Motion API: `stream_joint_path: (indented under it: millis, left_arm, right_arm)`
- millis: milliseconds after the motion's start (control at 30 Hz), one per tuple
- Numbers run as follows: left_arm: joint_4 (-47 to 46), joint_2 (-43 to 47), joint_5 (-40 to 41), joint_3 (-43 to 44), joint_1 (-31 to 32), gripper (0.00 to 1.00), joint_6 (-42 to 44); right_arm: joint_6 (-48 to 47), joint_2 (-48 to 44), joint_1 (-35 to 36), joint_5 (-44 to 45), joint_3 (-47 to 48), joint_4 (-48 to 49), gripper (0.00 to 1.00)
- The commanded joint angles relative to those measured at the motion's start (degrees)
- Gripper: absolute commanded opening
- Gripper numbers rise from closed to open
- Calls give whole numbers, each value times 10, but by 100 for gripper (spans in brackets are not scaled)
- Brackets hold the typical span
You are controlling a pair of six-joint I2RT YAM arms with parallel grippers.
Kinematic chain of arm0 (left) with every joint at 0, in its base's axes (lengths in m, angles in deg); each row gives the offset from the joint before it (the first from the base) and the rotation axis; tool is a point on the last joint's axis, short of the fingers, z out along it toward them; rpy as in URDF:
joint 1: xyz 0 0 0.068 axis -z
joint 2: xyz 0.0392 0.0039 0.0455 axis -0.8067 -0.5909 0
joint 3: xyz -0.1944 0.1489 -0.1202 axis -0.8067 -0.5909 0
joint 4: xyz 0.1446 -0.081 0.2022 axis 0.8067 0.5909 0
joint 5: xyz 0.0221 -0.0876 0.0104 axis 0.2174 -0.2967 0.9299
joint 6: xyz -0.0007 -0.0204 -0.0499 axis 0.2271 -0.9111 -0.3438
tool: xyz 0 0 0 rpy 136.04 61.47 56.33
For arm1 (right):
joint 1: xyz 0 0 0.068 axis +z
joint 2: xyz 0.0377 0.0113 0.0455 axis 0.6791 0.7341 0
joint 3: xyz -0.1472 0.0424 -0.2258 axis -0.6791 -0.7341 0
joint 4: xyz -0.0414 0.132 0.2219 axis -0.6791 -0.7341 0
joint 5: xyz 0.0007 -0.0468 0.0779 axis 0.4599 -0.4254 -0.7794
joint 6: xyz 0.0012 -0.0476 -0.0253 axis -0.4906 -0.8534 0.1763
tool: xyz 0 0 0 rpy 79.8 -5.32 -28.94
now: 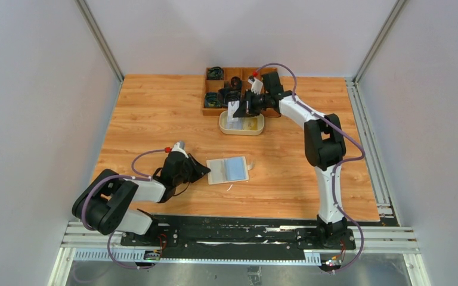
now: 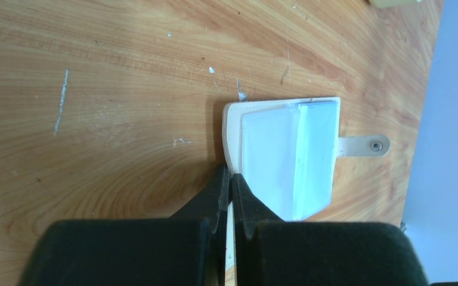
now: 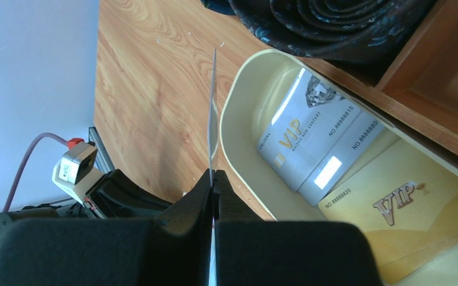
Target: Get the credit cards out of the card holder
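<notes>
Glossy cards, scuffed wooden table

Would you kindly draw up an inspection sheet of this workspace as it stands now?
Surface: wooden table, a few pale scuffs.
Job's things: card holder lies open, a pale blue card in its clear pocket; a second card is held edge-on above the rim of the cream dish, which holds silver cards and a gold card.
Clutter: wooden box behind the dish, with dark rolled items.
Grippers: left gripper shut on the card holder's edge; right gripper shut on the second card.
Cables: purple cables loop along both arms.
Surroundings: pale walls, metal frame rails.
</notes>
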Motion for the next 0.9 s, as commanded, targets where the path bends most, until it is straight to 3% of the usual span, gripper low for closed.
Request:
stream_joint_path:
  millis: [0, 467, 767, 867]
  left_arm:
    - [48, -12, 11, -15, 3, 0, 32]
    - [57, -29, -35, 54, 3, 0, 63]
    - [123, -10, -24, 99, 3, 0, 92]
    - [151, -6, -16, 121, 3, 0, 102]
  right_arm:
    - [-25, 11, -3, 14, 14, -37, 0]
    - [-40, 61, 3, 36, 6, -43, 0]
    - [-20, 95, 11, 18, 33, -42, 0]
    - [-22, 92, 15, 20, 41, -48, 16]
